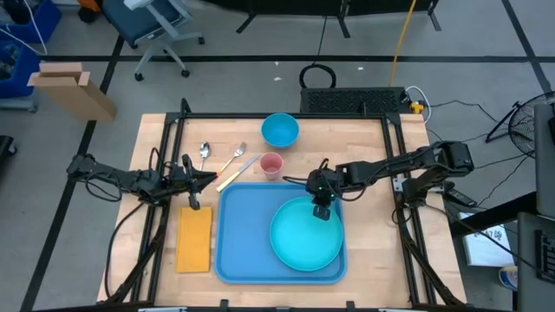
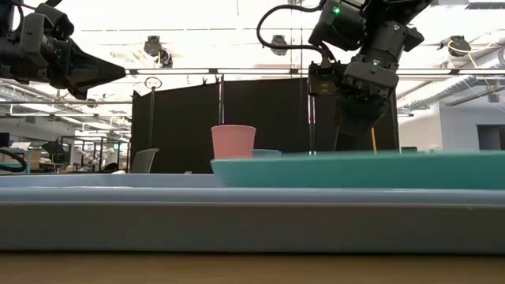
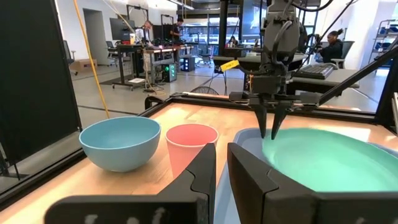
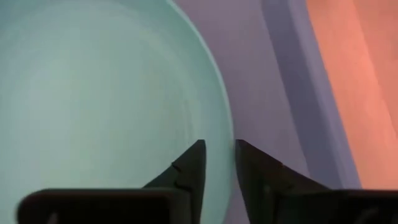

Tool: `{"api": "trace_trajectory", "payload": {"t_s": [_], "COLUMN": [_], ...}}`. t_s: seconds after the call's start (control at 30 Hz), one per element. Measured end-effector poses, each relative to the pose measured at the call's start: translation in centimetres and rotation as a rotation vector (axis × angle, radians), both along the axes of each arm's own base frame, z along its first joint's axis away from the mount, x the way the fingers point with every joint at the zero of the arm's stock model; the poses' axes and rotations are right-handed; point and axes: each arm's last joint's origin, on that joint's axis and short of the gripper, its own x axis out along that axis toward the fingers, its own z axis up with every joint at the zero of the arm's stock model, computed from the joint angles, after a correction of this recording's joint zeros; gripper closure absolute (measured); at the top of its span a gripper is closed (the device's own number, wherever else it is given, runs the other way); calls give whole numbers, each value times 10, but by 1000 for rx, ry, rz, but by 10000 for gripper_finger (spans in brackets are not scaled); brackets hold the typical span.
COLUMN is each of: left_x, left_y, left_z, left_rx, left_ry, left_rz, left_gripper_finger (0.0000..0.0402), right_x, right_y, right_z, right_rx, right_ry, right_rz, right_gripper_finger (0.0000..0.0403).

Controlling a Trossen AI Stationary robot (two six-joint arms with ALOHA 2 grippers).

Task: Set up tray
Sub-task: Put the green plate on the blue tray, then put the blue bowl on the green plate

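Observation:
The light-blue tray [image 1: 238,234] lies flat at the table's middle, towards the near edge. A round teal plate [image 1: 303,238] rests in the tray's right half. My right gripper [image 1: 322,211] points down over the plate's far rim, part open astride it. My left gripper [image 1: 211,179] hovers off the tray's far left corner, above the table. It points toward the right, touches nothing, and its fingers [image 3: 205,174] stand a narrow gap apart. My right gripper straddles the plate's far rim [image 4: 227,134], one finger inside the plate and one outside over the tray floor [image 4: 280,74]. The fingers [image 3: 262,121] come from above, pointing down. The plate sits level in the tray [image 2: 158,213]; the tray's rim hides its underside.
A blue bowl [image 1: 280,130] and a pink cup [image 1: 271,165] stand beyond the tray's far edge. A spoon [image 1: 204,154], a fork [image 1: 234,158] and a table knife [image 1: 236,173] lie left of the cup. A yellow-orange napkin [image 1: 194,238] lies left of the tray.

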Motion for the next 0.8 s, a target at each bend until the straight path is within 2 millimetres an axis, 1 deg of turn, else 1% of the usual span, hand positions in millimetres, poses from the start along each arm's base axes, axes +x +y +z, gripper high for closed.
{"api": "trace_trajectory", "payload": {"t_s": [0.17,0.27,0.4,0.5,0.63,0.73,0.8], "left_x": [0,0,0,0,0,0,0], "left_y": [0,0,0,0,0,0,0], "left_z": [0,0,0,0,0,0,-1], "left_rx": [-1,-1,-1,-1,0,1,4], "left_ry": [-1,-1,-1,0,0,5,13], "left_rz": [0,0,0,0,0,2,2], "left_gripper_finger": [355,355,355,355,355,355,355], "right_x": [0,0,-1,-2,-7,-11,-10], "right_y": [0,-1,-2,-5,-13,-24,-37], "right_z": [0,0,8,21,50,72,89], "right_rx": [-6,-28,-45,-55,-103,-210,-267], "right_ry": [0,-1,-39,-119,-278,-395,-421], "right_rz": [2,6,31,39,23,-81,-162], "right_gripper_finger": [279,268,262,263,268,277,284]}}
